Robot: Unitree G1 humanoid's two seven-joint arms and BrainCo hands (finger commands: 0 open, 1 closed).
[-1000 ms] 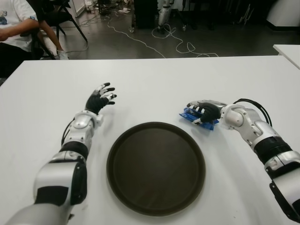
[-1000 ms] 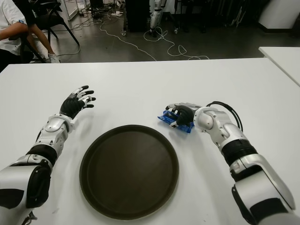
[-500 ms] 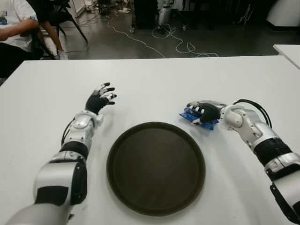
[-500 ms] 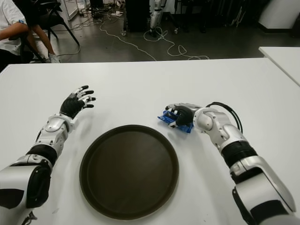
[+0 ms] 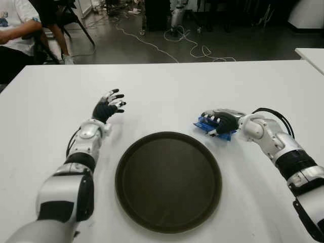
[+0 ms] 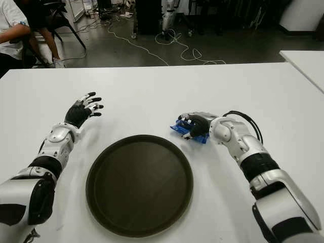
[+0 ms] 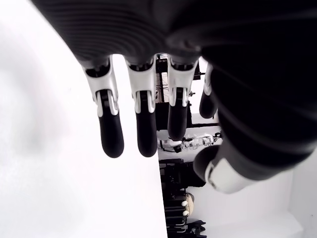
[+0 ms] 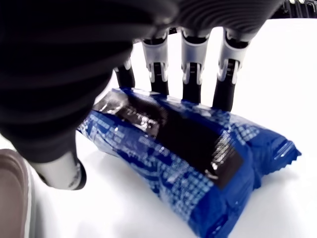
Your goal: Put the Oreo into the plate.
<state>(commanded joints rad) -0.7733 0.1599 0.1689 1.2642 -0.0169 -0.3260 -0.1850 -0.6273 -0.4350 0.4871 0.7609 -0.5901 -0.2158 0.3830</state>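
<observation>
A blue Oreo pack (image 8: 198,163) lies on the white table (image 5: 167,91), just beyond the right rim of the round dark plate (image 5: 168,181). My right hand (image 5: 218,121) covers the pack (image 5: 202,123). In the right wrist view its fingers (image 8: 190,74) press on the pack's far edge and the thumb (image 8: 64,171) sits at the near side, but the hand is still open around it. The pack still touches the table. My left hand (image 5: 109,105) shows to the left of the plate, beyond its far-left rim, with fingers (image 7: 111,134) spread and holding nothing.
A seated person (image 5: 15,30) is past the table's far left corner. Cables (image 5: 177,40) run over the dark floor behind the table. The corner of another white table (image 5: 311,54) shows at the far right.
My right hand and the pack under it have not visibly shifted. The left hand has not moved.
</observation>
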